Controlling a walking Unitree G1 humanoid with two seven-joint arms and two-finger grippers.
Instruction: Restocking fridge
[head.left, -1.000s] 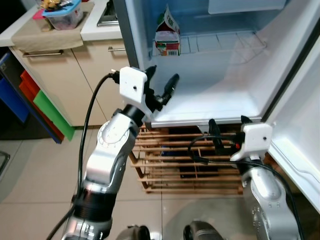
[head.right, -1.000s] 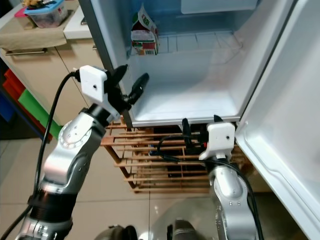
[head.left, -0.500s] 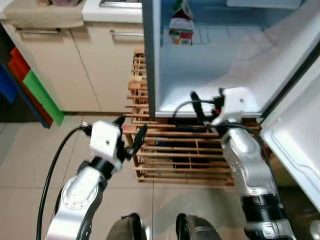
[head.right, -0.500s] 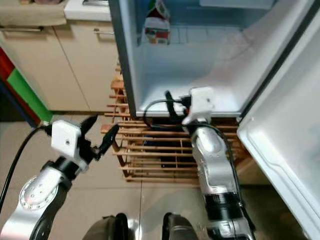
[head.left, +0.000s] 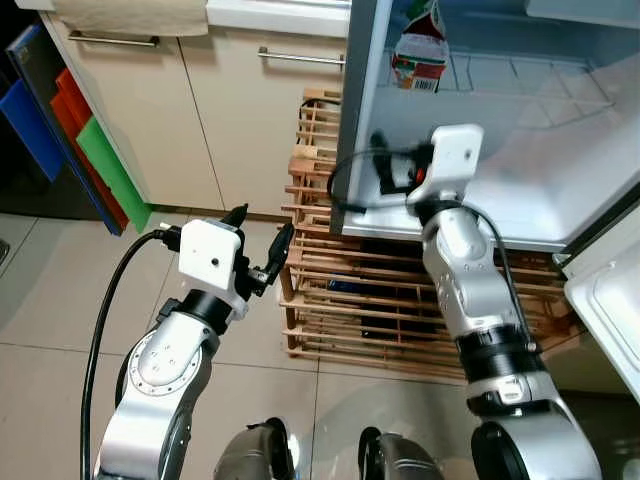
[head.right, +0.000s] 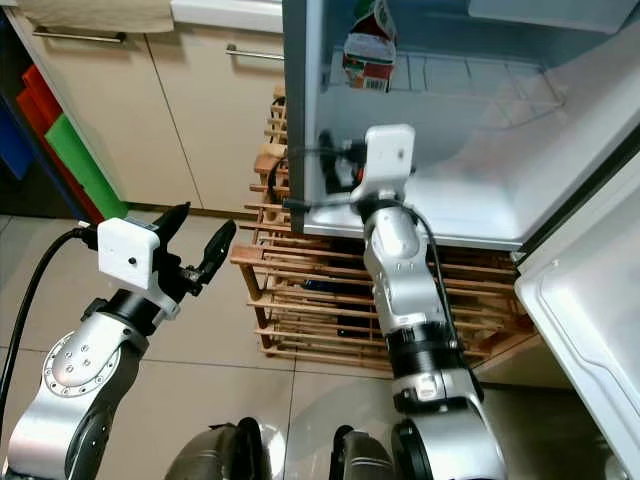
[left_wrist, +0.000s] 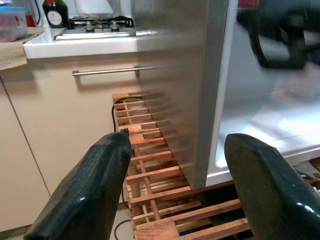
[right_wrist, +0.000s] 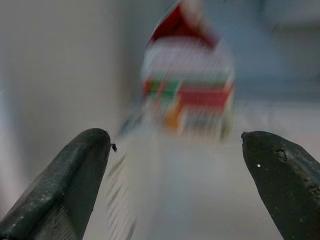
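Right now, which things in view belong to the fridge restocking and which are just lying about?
Job in hand:
carton on the fridge shelf
open fridge
right gripper, open, at the fridge's front edge

Just about:
wooden rack under the fridge
cabinet
coloured boards beside it
left gripper, open, over the floor

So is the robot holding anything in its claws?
No. The left gripper and right gripper are both open and hold nothing; the carton stands untouched.

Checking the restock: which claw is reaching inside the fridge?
The right claw: it reaches past the fridge edge toward the carton, open. The left claw hangs outside, by the wooden rack.
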